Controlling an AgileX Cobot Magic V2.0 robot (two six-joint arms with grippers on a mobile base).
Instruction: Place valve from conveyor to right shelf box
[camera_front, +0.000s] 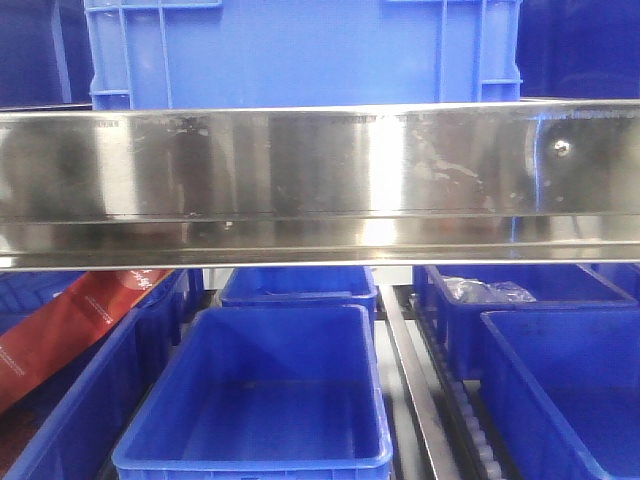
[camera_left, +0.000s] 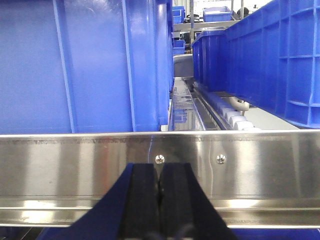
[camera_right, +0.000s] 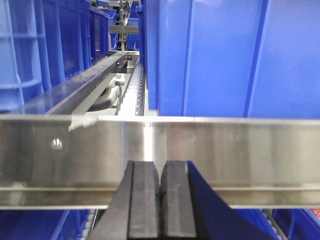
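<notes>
Stainless-steel shelf rail (camera_left: 75, 170) fills twelve o'clock before the left gripper (camera_left: 160, 200) and right gripper (camera_right: 160, 200), both pressed together, holding nothing; no valve shows.

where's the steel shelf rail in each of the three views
Exterior front view: the steel shelf rail spans the full width across the upper middle, below a blue bin.
Left wrist view: it crosses the lower half, behind the shut left gripper.
Right wrist view: it crosses the lower half, behind the shut right gripper.
Shared landmark: the blue bin standing just above the rail.
</notes>
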